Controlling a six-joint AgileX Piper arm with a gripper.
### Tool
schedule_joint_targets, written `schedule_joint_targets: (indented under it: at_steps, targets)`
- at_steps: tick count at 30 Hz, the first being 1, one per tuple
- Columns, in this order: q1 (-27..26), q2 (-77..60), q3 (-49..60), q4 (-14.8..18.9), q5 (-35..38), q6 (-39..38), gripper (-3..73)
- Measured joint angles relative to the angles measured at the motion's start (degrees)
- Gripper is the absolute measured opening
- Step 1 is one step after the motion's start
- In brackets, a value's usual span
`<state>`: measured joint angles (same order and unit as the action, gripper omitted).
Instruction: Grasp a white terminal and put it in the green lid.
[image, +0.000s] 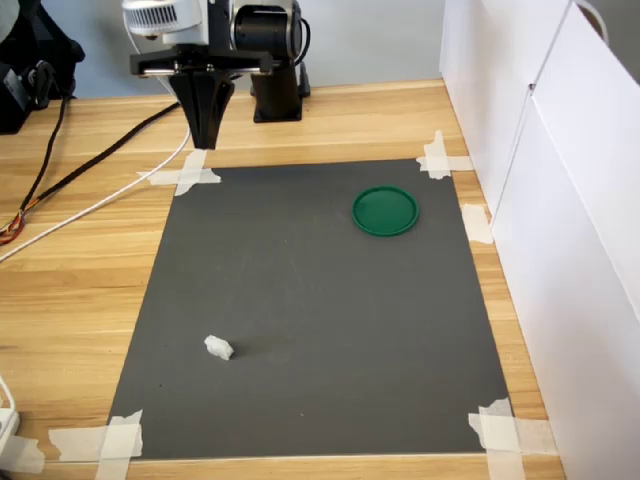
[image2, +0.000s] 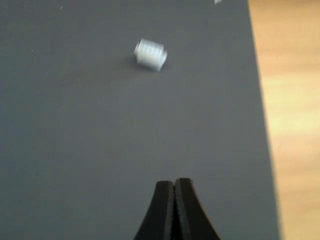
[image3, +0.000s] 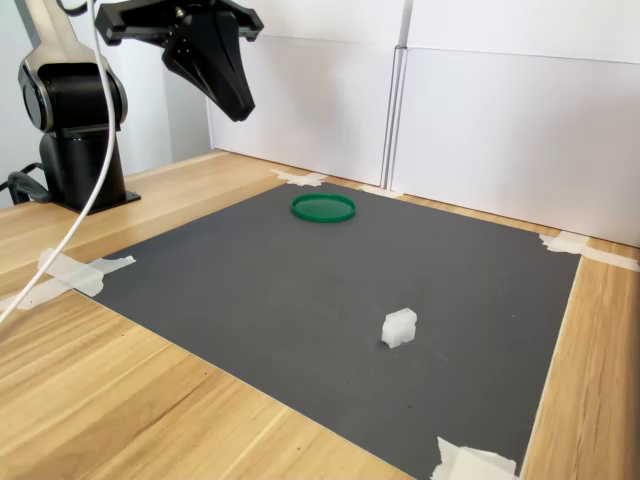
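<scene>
The claw (image: 207, 135) hangs high at the upper left of the first exterior view, over the far corner of the grey mat (image: 320, 330), its two black fingers pressed together with nothing between them; the wrist view shows the same, tips (image2: 174, 187) touching at the lower middle of the frame.

The terminal (image: 219, 348) lies alone on the mat at the lower left of the first exterior view, well apart from the claw. In the second exterior view it sits at the lower right centre (image3: 399, 327); in the wrist view it shows blurred at the upper middle (image2: 150, 54).

The lid (image: 385, 211) rests flat on the mat at the upper right of the first exterior view, near a taped corner, and holds nothing. It is well apart from the terminal.

By my reading the task stands at its first step: the approach, with no grasp made yet. The next move calls for the claw to open, travel across the mat toward the terminal, and come down with a finger on each side of that small piece on the worktop (image: 70, 290)
</scene>
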<state>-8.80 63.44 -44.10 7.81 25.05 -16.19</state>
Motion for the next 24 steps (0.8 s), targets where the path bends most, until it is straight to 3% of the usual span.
schedule_joint_targets:
  at_steps: [5, 12, 17, 24]
  targets:
    - [0.0, 9.0, -9.1, -3.3, 2.8, -3.0, -2.2]
    - [0.0, 17.9, -19.3, -4.8, 4.7, -5.1, -2.2]
    - [0.0, 23.7, -26.1, -4.9, 8.8, -14.5, -2.2]
    - [0.0, 31.6, -35.6, -4.0, 21.4, -30.6, -2.2]
